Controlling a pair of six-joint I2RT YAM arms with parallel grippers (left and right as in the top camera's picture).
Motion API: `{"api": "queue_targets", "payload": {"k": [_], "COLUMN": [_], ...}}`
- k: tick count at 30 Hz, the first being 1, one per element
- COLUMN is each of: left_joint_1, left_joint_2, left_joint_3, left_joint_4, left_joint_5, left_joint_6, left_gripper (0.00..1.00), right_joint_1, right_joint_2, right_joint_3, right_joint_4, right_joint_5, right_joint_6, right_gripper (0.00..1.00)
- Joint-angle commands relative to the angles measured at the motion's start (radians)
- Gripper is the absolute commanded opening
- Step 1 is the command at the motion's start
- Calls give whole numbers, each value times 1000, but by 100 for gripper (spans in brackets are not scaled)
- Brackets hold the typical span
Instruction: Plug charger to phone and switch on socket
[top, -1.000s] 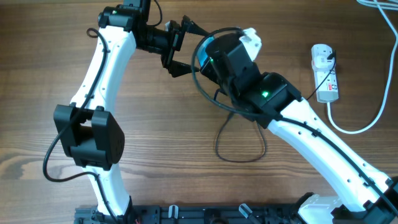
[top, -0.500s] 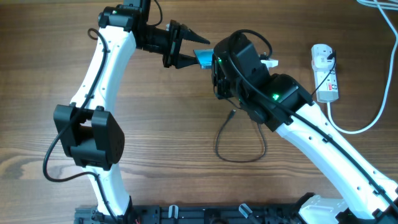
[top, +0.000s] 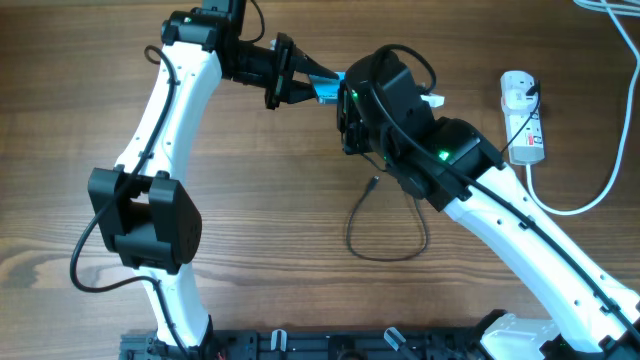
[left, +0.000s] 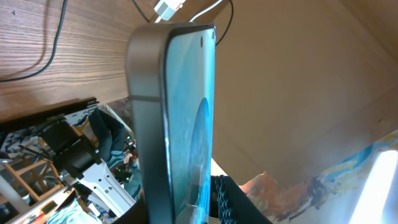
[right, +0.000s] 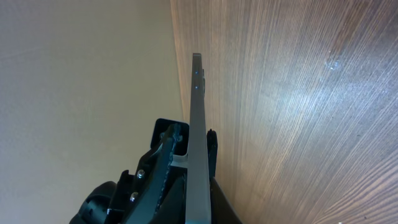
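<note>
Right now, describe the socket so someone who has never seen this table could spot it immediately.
Look to the right side of the wooden table, past the right arm's white forearm. The socket lies there, a small white elongated strip with red markings. Its thick white lead sets it apart from the thin black charger mid-table.

The phone (left: 186, 124) screen glows cyan-blue (frame grey), charger cable (top: 349, 232) black, socket (top: 523, 118) white with red markings, table (top: 250, 220) brown wood-grain.

I counted one cyan-screened rectangular smartphone (top: 327, 91), one thin black cable (top: 386, 255), one white elongated power strip (top: 524, 122) and two white-and-black robot arms (top: 165, 110) (top: 520, 232).
</note>
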Motion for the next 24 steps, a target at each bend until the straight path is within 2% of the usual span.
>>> {"api": "queue_targets", "payload": {"k": [1, 2, 5, 6, 7, 10, 11, 12, 14, 16, 17, 21, 22, 24], "left_joint_1": [-5, -5, -5, -5, -5, -5, -3, -2, -2, -2, -1, 8, 11, 25], "left_joint_2": [6, 6, 6, 6, 6, 6, 6, 6, 6, 6, 6, 6, 6, 6], "left_joint_3": [7, 7, 7, 7, 7, 7, 7, 7, 7, 7, 7, 7, 7, 7], "left_joint_4": [1, 1, 1, 0, 1, 1, 6, 14, 27, 29, 30, 13, -6, -68], "left_joint_5": [27, 27, 27, 27, 27, 23, 11, -10, -81, -176, -225, -398, -459, -675], "left_joint_6": [0, 0, 0, 0, 0, 0, 1, 1, 6, 23, 65, 268, 296, 321], "left_gripper": [27, 25, 8, 4, 4, 4, 4, 4, 4, 4, 4, 4, 4, 4], "right_joint_1": [0, 0, 0, 0, 0, 0, -1, -2, -14, -33, -61, -189, -219, -280], "right_joint_2": [-21, -21, -21, -21, -21, -21, -22, -26, -50, -81, -112, -174, -175, -163], "right_joint_3": [15, 15, 15, 15, 15, 15, 15, 16, 16, 16, 16, 15, 15, 14], "right_joint_4": [2, 1, 2, 2, 2, 13, 13, 13, 11, 1, -19, -195, -237, -327], "right_joint_5": [-25, -24, -25, -27, -28, -22, -11, 4, 11, 11, 6, -56, -71, -127], "right_joint_6": [25, 25, 23, 21, 2, -129, -166, -217, -371, -510, -639, -916, -981, -1167], "right_gripper": [4, 4, 4, 4, 9, 49, 68, 80, 100, 100, 100, 100, 100, 100]}}
